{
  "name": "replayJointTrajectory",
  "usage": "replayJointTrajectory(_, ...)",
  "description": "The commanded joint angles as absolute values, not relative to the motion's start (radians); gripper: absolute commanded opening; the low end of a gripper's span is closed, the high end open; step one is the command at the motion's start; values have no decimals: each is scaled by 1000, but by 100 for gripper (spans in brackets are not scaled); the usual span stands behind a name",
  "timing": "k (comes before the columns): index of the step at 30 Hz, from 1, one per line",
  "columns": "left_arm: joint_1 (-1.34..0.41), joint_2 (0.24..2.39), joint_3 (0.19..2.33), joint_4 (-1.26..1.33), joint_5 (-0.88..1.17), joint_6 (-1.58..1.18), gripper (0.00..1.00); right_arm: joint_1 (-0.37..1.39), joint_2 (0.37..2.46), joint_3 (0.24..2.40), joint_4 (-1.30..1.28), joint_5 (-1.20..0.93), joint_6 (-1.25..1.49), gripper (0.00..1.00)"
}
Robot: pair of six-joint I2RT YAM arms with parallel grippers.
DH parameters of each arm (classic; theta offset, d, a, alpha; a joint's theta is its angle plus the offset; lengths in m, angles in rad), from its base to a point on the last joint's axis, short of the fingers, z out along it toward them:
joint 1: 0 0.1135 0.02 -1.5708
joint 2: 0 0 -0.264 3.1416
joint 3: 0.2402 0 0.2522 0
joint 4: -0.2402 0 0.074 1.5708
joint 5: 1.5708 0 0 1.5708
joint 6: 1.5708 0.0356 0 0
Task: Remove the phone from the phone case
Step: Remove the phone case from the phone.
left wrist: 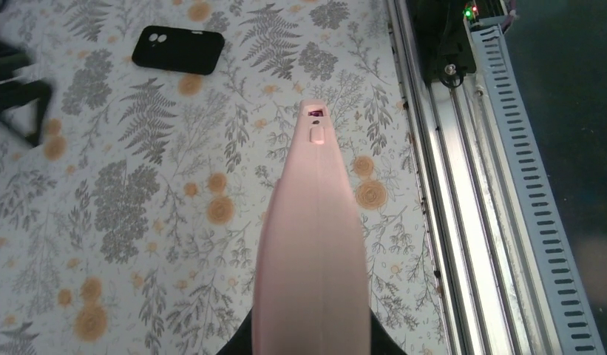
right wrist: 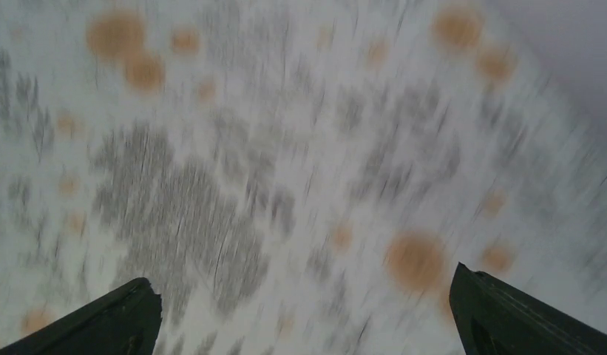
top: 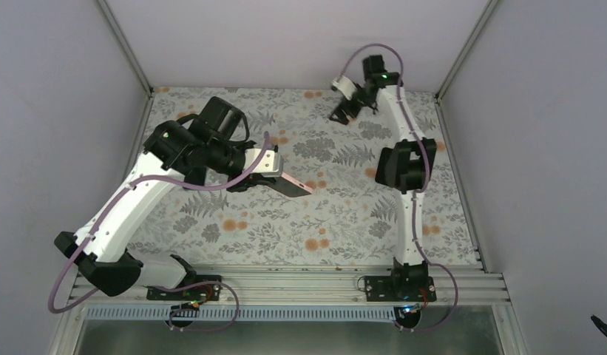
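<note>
Pink phone case (left wrist: pixel 311 244), pinched edge-on in the left gripper (top: pixel 273 173), hangs above the table (top: pixel 344 214), likely presented for stripping; right gripper (top: pixel 348 109), fingers wide, hovers well beyond the case.

The middle and near-right of the bench (top: pixel 344 222) lie open, hemmed by walls (top: pixel 63 111) on three sides and a rail (top: pixel 285 285) along the near edge. The left arm (top: pixel 137 200) leans over the left half, its pink phone case (top: pixel 294 185) jutting toward the centre, and a black phone (left wrist: pixel 178 49) case lies flat well apart from the pink case's tip. The right arm (top: pixel 407 170) stands along the right side, with bare bench between the spread right fingers (right wrist: pixel 100 322).
</note>
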State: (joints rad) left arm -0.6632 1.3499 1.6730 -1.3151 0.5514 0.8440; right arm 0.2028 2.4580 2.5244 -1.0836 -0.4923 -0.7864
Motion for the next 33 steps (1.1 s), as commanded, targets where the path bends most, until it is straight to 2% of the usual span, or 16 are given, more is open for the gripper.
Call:
replayJointTrajectory(1,-658,1305,1646,-1264,534,820,2,181,2215,2126,-1038,-547,-871,100)
replayJointTrajectory(3,-658,1315,1642,-1249,516,820,2,192,2083,1915,-977,-589,-910,100)
replayJointTrajectory(9,-658,1368,1624,-1159,437,816,2,215,1865,1696,-1007,-726,-950,100)
replayJointTrajectory(14,-658,1420,1607,-1076,396,812,2,329,1688,1530,-988,-718,-947,100)
replayJointTrajectory(21,-659,1466,1645,-1044,410,806,2,422,1591,1456,-986,-680,-919,100)
replayJointTrajectory(33,-658,1484,1676,-1071,407,819,2,455,1622,1455,-1040,-669,-937,100)
